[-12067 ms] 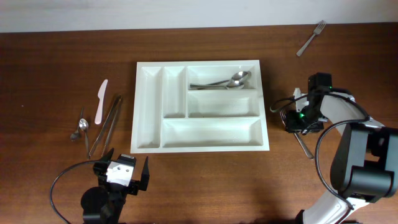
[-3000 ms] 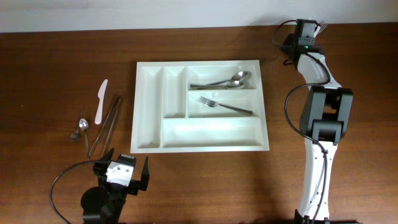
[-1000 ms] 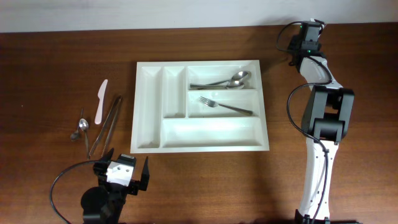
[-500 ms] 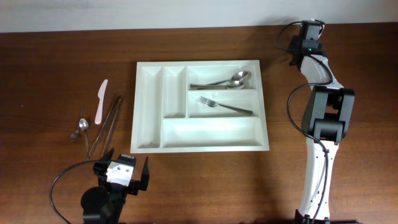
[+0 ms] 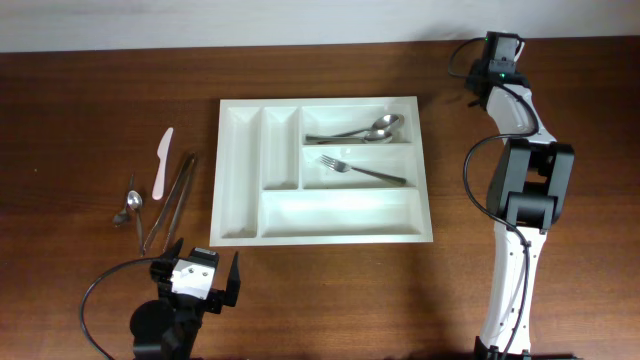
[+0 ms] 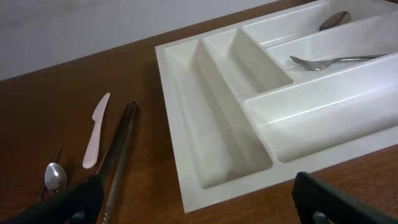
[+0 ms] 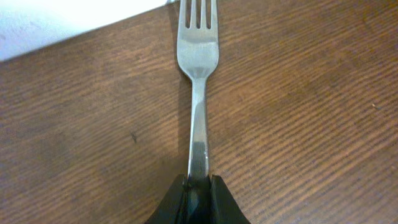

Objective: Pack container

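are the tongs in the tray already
No, the tongs lie outside the tray, off its left side next to the white knife.

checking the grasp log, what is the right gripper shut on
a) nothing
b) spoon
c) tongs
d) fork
d: the right wrist view shows the right gripper closed on the handle of a fork, with the tines pointing away from it.
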Robot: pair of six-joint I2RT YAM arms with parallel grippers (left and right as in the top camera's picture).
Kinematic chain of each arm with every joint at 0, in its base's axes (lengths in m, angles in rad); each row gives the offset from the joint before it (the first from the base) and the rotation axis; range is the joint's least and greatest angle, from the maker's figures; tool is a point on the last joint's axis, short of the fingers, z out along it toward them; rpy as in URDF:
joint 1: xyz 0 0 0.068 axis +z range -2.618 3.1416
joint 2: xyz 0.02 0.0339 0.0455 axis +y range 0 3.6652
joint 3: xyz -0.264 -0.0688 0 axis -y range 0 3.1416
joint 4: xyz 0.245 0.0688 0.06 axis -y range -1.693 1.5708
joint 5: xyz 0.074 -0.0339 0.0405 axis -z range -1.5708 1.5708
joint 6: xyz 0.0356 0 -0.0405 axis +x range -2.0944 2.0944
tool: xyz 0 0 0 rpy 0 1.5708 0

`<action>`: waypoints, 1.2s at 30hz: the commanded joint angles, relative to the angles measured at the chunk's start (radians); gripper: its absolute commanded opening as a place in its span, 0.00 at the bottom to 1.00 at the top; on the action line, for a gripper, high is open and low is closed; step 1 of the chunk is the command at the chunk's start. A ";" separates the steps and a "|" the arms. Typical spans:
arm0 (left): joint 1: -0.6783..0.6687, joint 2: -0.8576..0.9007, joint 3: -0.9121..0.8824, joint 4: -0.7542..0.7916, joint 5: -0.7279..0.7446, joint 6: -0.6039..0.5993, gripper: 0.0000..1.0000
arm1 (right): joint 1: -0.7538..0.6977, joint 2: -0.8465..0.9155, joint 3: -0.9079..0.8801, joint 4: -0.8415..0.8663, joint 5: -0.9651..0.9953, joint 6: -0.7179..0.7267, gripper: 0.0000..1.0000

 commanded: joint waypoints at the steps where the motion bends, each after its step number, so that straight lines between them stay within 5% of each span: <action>1: 0.002 -0.006 -0.004 0.003 0.011 -0.014 0.99 | -0.006 0.095 -0.069 -0.097 -0.036 -0.005 0.09; 14: 0.002 -0.006 -0.004 0.003 0.010 -0.014 0.99 | -0.006 0.095 -0.069 -0.333 -0.121 0.148 0.05; 25: 0.002 -0.006 -0.004 0.003 0.011 -0.014 0.99 | 0.000 0.095 -0.069 -0.503 -0.355 0.148 0.04; 36: 0.002 -0.006 -0.004 0.003 0.010 -0.014 0.99 | 0.060 0.095 -0.069 -0.711 -0.363 0.147 0.08</action>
